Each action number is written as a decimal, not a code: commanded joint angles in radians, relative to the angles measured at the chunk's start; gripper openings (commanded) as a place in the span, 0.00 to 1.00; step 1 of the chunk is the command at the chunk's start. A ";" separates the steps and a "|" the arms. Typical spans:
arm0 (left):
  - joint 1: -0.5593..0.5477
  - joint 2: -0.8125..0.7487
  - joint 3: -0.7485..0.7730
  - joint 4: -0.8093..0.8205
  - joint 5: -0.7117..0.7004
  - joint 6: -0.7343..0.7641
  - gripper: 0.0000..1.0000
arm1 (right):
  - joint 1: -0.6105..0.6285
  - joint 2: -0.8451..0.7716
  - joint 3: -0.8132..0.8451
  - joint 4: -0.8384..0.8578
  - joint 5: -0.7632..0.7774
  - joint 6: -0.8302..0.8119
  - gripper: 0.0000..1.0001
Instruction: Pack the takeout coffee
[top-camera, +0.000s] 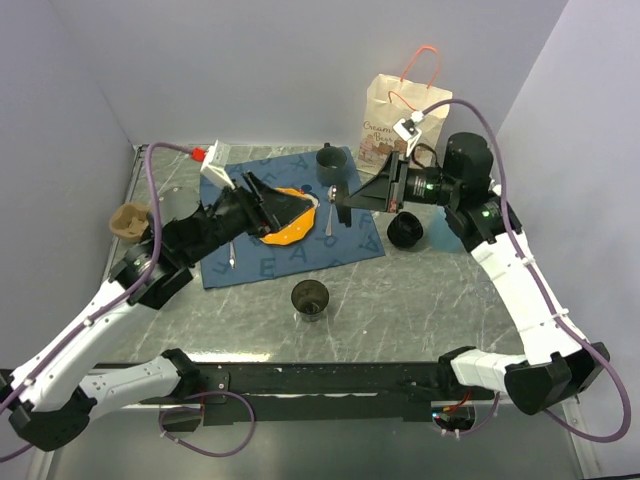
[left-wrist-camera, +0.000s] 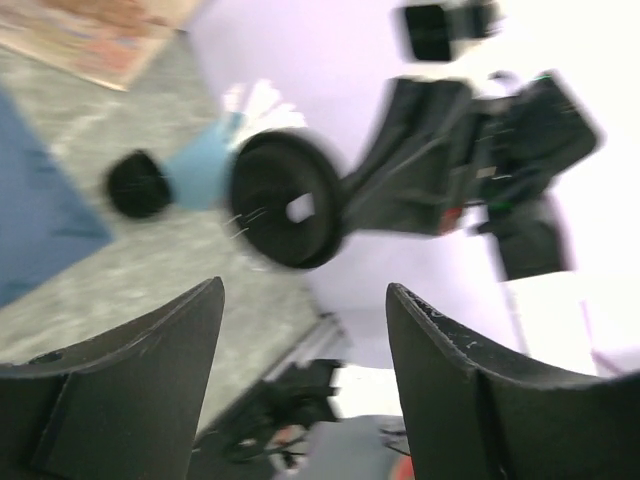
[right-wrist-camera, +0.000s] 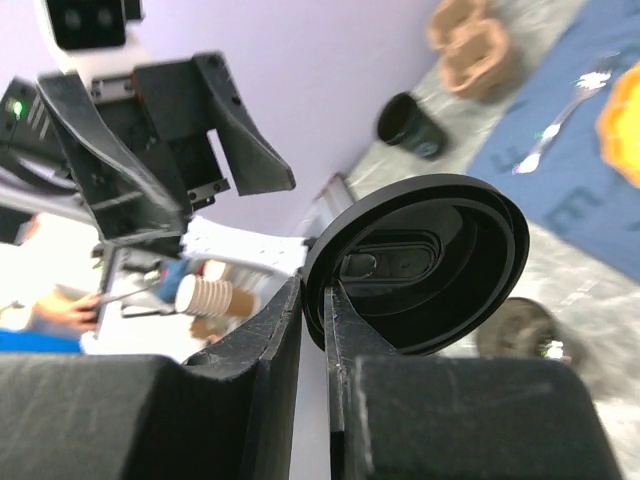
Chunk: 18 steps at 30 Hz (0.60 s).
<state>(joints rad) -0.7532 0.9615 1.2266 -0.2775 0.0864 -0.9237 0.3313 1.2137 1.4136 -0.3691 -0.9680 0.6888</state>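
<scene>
My right gripper (top-camera: 347, 207) is shut on the rim of a black coffee lid (right-wrist-camera: 425, 262) and holds it on edge above the blue mat (top-camera: 355, 235). In the right wrist view the fingers (right-wrist-camera: 275, 330) pinch the lid's edge. My left gripper (top-camera: 287, 207) is open and empty, facing the lid (left-wrist-camera: 288, 200) a short way off; its view is blurred. An upright black cup (top-camera: 311, 298) stands on the table in front of the mat. Another black cup (top-camera: 328, 157) stands at the mat's back edge. A third (top-camera: 405, 231) lies on its side under the right arm.
A brown paper bag (top-camera: 400, 120) with red handles stands at the back right. A cardboard cup carrier (top-camera: 130, 220) sits at the left edge. An orange plate (top-camera: 288, 228), a spoon (top-camera: 332, 205) and a fork (top-camera: 231, 255) lie on the mat.
</scene>
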 joint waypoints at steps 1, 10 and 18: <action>0.005 0.065 0.025 0.173 0.174 -0.139 0.69 | 0.038 -0.068 -0.054 0.186 -0.061 0.098 0.18; -0.018 0.072 -0.079 0.268 0.202 -0.241 0.56 | 0.051 -0.132 -0.137 0.253 -0.080 0.153 0.18; -0.044 0.091 -0.102 0.336 0.185 -0.274 0.53 | 0.063 -0.129 -0.133 0.231 -0.098 0.141 0.18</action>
<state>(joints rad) -0.7811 1.0554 1.1313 -0.0532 0.2653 -1.1603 0.3775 1.0935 1.2804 -0.1741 -1.0420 0.8318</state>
